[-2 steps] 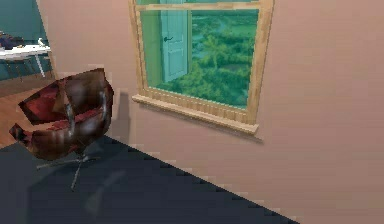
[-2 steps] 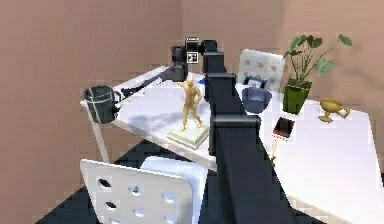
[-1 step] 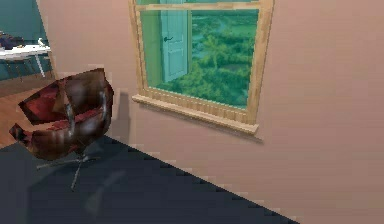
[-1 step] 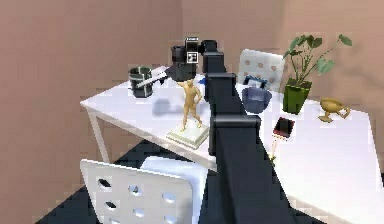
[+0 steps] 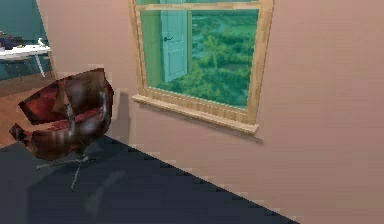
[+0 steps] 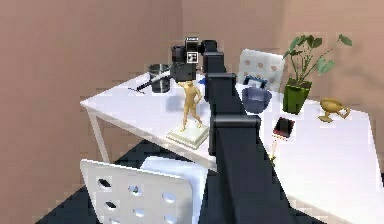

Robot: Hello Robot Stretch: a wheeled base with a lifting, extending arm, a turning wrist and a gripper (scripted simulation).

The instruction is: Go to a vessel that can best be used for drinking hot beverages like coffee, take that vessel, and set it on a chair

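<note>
The arm's dark bar (image 6: 228, 130) rises over a white table (image 6: 120, 108) in the arm side view. At its far end the gripper (image 6: 181, 51) shows as a dark body above the table's back edge, near a metal pot (image 6: 158, 74). I cannot tell whether it holds anything. A dark blue round vessel (image 6: 256, 97) stands on the table just right of the arm. White chairs stand at the table's near side (image 6: 130, 190) and far side (image 6: 262, 64). In the forward view a dark red padded chair (image 5: 66, 112) stands on dark carpet at the left.
On the table stand a tan figure statue (image 6: 190, 112), a leafy plant in a green pot (image 6: 298, 92), a golden cup-shaped ornament (image 6: 330, 108) and a flat phone-like thing (image 6: 284, 127). Ahead is a pink wall with a wood-framed window (image 5: 200, 55); another white table (image 5: 22, 52) stands at the far left.
</note>
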